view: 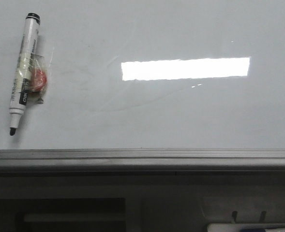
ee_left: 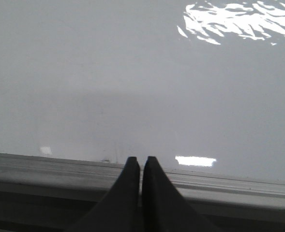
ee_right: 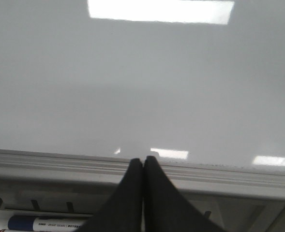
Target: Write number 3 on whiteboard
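White lettering — seemingly "deli", only partly legible — was seen on the black band of the marker (view: 22, 72); small print on a second marker (ee_right: 48, 224) could not be read.

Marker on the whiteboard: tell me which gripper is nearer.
Probably left. The marker lies far left; neither wrist view shows it. Left gripper and right gripper sit at the near edge.

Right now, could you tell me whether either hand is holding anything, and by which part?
Nothing is held: the left hand and right hand are shut empty; the marker lies untouched.
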Motion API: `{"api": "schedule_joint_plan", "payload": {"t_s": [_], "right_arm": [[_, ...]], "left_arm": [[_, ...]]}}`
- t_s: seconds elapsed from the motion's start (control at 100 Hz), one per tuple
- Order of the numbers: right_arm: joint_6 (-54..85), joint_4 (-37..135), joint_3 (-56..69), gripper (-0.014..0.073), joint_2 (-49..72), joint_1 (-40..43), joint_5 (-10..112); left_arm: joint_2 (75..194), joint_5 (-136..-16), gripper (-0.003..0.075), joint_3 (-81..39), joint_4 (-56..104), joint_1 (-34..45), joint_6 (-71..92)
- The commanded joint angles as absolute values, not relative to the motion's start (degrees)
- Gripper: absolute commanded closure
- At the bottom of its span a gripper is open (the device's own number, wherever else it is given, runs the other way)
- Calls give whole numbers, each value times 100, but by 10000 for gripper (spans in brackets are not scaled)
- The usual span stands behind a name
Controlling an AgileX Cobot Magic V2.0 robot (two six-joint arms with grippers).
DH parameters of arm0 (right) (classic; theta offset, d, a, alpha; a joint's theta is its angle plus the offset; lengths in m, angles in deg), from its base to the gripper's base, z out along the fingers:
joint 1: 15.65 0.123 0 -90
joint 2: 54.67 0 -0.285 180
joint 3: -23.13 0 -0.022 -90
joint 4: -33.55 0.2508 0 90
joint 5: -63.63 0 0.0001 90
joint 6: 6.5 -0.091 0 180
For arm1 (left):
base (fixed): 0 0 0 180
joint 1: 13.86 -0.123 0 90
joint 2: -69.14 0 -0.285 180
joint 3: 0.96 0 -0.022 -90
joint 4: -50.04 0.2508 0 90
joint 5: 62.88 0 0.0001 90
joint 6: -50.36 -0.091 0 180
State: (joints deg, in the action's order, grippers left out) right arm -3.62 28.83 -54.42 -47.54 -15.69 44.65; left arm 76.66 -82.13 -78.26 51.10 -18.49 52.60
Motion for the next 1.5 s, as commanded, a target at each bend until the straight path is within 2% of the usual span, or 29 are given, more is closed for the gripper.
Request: {"api": "schedule_joint_plan", "payload": {"t_s": [0.0,1.2,1.49], "right_arm": [[-342,2896,-5625,655,-4842,-1593,4498],[-342,2896,-5625,655,-4842,-1593,4512],[-342,2896,-5625,655,-4842,-1593,5711]], "left_arm": [[7527,-7920,741,-7888,5061,-1718,5298],[7527,-7920,741,-7888,5061,-1608,5298],[7527,-7527,741,-7888,4970,-1608,5298]]}}
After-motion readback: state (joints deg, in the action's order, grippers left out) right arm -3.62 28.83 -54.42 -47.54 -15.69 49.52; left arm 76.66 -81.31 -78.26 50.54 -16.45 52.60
